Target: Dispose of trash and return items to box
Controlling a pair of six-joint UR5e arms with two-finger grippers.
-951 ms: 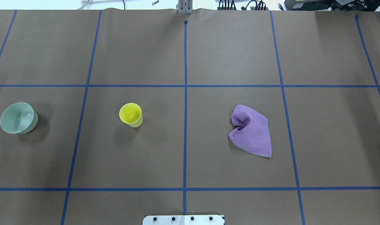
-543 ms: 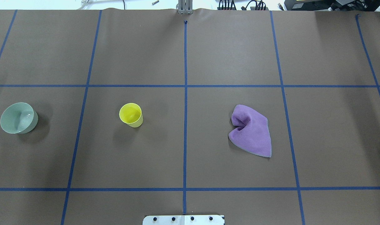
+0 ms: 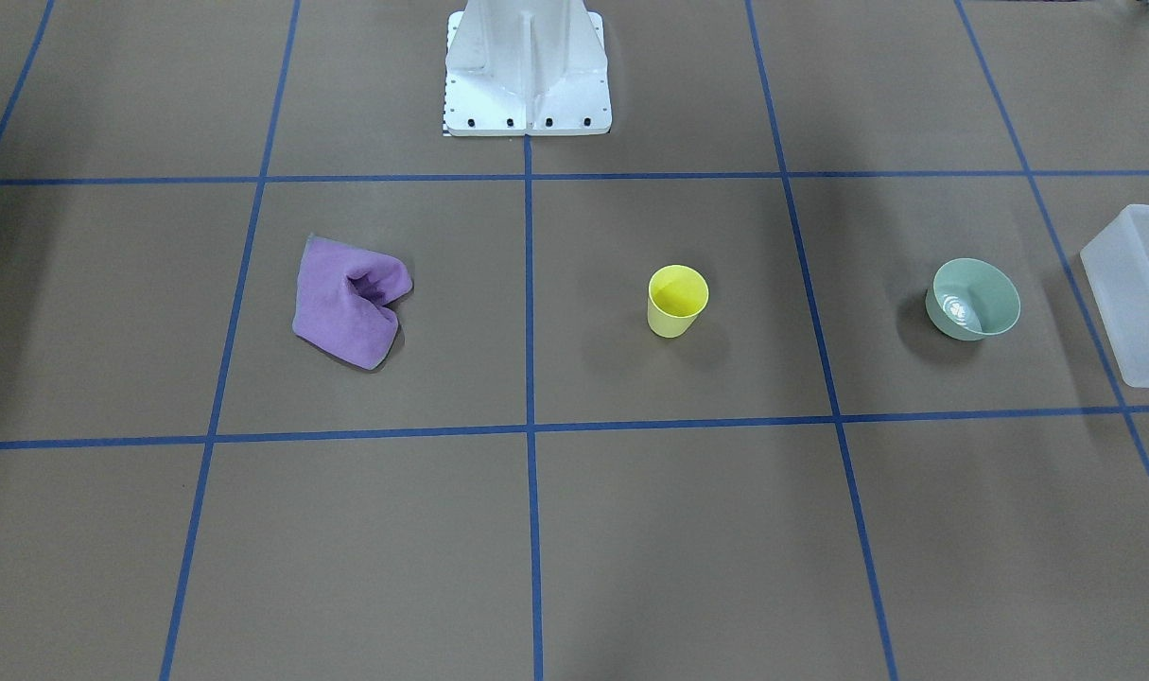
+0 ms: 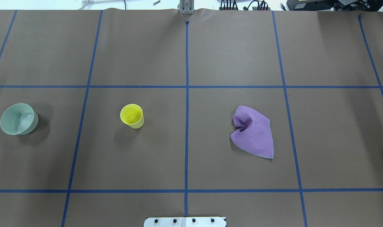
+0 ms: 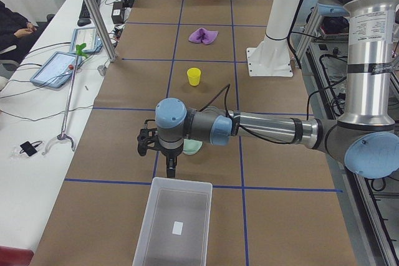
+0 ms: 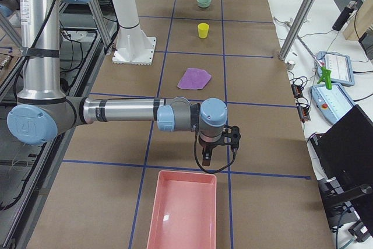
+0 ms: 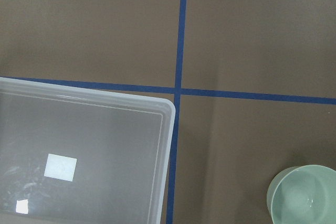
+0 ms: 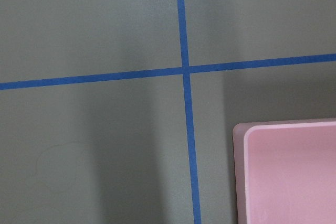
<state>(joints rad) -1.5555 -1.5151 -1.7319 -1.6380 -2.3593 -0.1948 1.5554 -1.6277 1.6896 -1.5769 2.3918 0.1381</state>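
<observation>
Front-facing view: small bright-yellow tapered plastic cup point(image 3: 677, 301) stands upright and empty on the brown table point(image 3: 536, 530), between a crumpled purple cloth point(image 3: 349, 300) and a pale green bowl point(image 3: 973, 299). The translucent frosted-white rectangular plastic bin point(image 3: 1137, 293) sits past the bowl. I judge the cup light, thin-walled, smooth and easy to tip, so I'd pinch its rim, one finger inside and one outside. Overhead view: no arm in shot, and cup, bowl and cloth sit exactly where they were a second ago; nothing has shifted. Left side view: left gripper point(image 5: 168, 167) hangs just beside the bin's far edge, in front of the bowl. The cup is well beyond it toward the table's middle. I cannot tell whether the fingers are parted. Right side view: right gripper point(image 6: 213, 153) hangs just beyond a pink rectangular tray point(image 6: 182, 214), the cup far past it, beyond the cloth. Its state I cannot tell either. Left wrist view: bin corner and bowl edge, no fingers showing. Right wrist view: tray corner only.
</observation>
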